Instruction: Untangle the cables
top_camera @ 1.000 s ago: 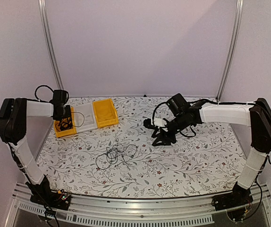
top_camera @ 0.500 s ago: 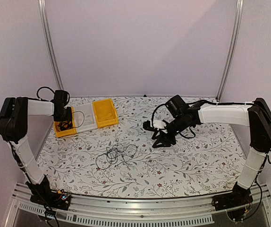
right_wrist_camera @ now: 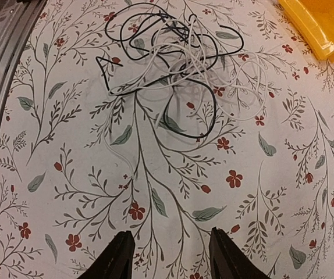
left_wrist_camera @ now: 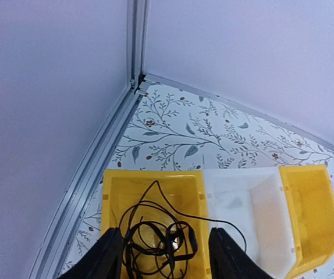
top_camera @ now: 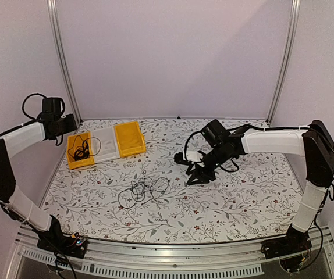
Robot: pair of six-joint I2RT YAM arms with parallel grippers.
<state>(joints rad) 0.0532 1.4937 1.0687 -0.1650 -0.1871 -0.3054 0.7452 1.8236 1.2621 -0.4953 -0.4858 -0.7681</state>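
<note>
Right wrist, thin black cables [right_wrist_camera: 177, 61] in loose loops, floral cloth [right_wrist_camera: 68, 192]

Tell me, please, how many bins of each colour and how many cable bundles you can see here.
Yellow bins: 2, the left yellow bin and the right yellow bin
White bins: 1, the white bin between them
Cable bundles: 2, the bundle in the left yellow bin and the tangle loose on the table
Total: 5
</note>
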